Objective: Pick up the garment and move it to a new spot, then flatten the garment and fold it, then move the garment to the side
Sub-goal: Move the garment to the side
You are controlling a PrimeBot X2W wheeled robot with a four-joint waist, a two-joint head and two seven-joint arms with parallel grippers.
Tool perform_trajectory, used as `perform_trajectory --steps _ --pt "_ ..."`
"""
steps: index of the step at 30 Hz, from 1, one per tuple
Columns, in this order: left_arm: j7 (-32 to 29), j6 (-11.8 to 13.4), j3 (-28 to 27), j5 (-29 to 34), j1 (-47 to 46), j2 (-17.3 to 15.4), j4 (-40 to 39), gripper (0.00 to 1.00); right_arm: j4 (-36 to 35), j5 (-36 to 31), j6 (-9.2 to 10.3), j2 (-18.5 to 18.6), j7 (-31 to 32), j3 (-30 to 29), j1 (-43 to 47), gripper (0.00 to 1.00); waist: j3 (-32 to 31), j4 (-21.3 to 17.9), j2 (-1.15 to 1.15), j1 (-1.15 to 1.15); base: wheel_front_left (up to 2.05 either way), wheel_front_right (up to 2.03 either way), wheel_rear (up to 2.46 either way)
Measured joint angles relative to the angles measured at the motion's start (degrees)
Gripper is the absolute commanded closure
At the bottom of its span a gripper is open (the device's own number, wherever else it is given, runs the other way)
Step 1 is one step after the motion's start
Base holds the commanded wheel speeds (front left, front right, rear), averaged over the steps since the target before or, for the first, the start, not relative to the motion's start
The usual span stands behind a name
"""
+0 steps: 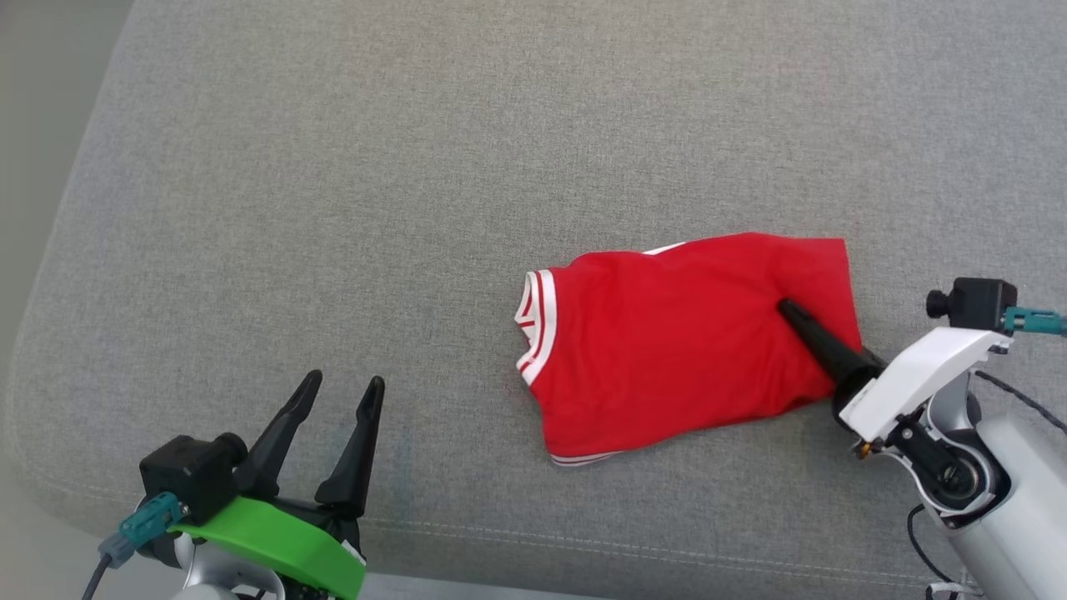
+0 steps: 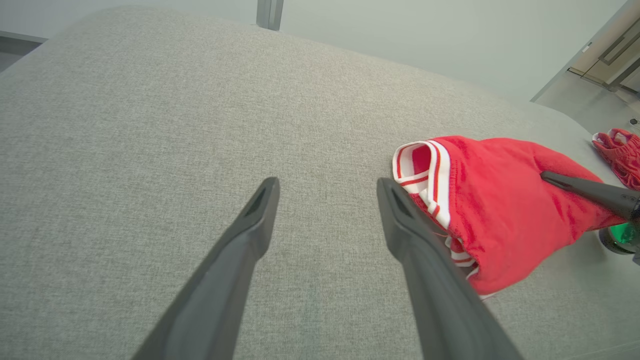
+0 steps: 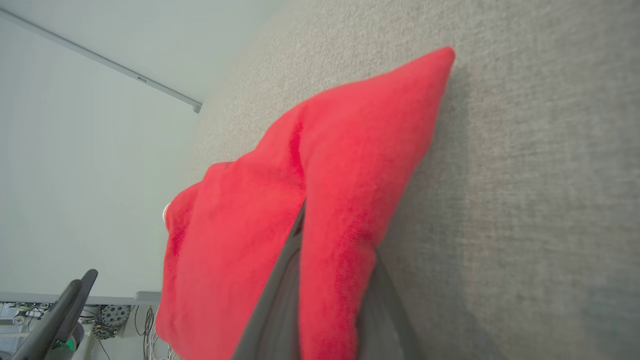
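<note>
Here we see a wide grey fabric surface (image 1: pixel 333 167) across the head view. The garment (image 1: pixel 667 350), red with white-striped trim, lies on it right of centre. At lower right, the right gripper (image 1: pixel 788 308) pinches the garment's right edge between its fingers. At lower left, the left gripper (image 1: pixel 344 383) hovers with fingers spread, holding nothing.

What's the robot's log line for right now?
right gripper: shut on red garment | left gripper: open, clear of it | surface: grey cushion
</note>
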State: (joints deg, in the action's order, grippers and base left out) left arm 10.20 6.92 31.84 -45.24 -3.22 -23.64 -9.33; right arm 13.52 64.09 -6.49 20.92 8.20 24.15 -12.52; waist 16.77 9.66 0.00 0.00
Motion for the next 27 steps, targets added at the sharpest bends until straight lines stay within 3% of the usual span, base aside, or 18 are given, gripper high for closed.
perform_trajectory --steps 17,27 --pt "-1.15 0.19 -2.61 0.89 0.93 -0.16 -2.25 0.00 0.37 -0.08 0.09 11.62 5.05 -6.56 -12.31 1.00 1.88 -1.11 0.00 0.00 0.00 0.00 0.00" --pt "-2.63 0.22 -6.37 3.04 1.22 -1.62 -4.95 0.00 -0.12 0.46 3.14 17.82 9.34 -11.22 -19.48 1.00 6.97 -2.51 0.00 0.00 0.00 0.00 0.00"
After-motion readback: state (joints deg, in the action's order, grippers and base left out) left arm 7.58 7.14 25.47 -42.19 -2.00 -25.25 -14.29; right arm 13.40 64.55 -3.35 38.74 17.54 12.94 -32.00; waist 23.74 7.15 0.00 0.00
